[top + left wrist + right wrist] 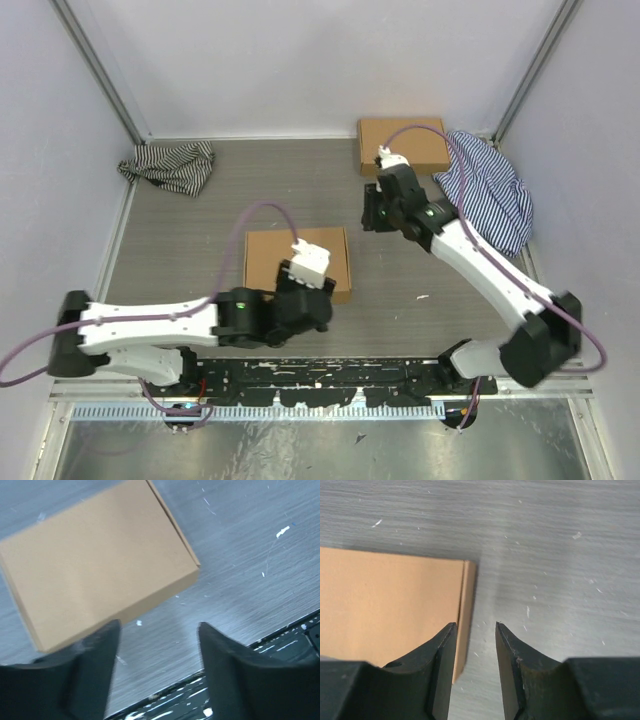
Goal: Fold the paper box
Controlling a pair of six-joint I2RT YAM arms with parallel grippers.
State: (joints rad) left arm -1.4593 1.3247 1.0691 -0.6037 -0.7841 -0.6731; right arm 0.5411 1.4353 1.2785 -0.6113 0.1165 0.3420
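Observation:
The paper box [268, 258] lies closed, as a flat brown rectangle, on the grey table in front of the arms. My left gripper [320, 304] is open and empty, well above the box's near edge by its near right corner. In the left wrist view the box [100, 560] fills the upper left, and the gripper [157, 626] spans bare table. My right gripper [370, 218] is open and empty high over the table, just off the box's far right corner. In the right wrist view its left finger [442, 660] overlaps the right edge of the box [390, 605], and the gripper [476, 625] is over bare table.
A smaller ready-made brown box [403, 146] sits at the back right. One striped cloth [490, 190] lies beside it along the right wall, and another striped cloth [170, 165] lies at the back left. A black rail [320, 375] runs along the near table edge and also shows in the left wrist view [280, 640].

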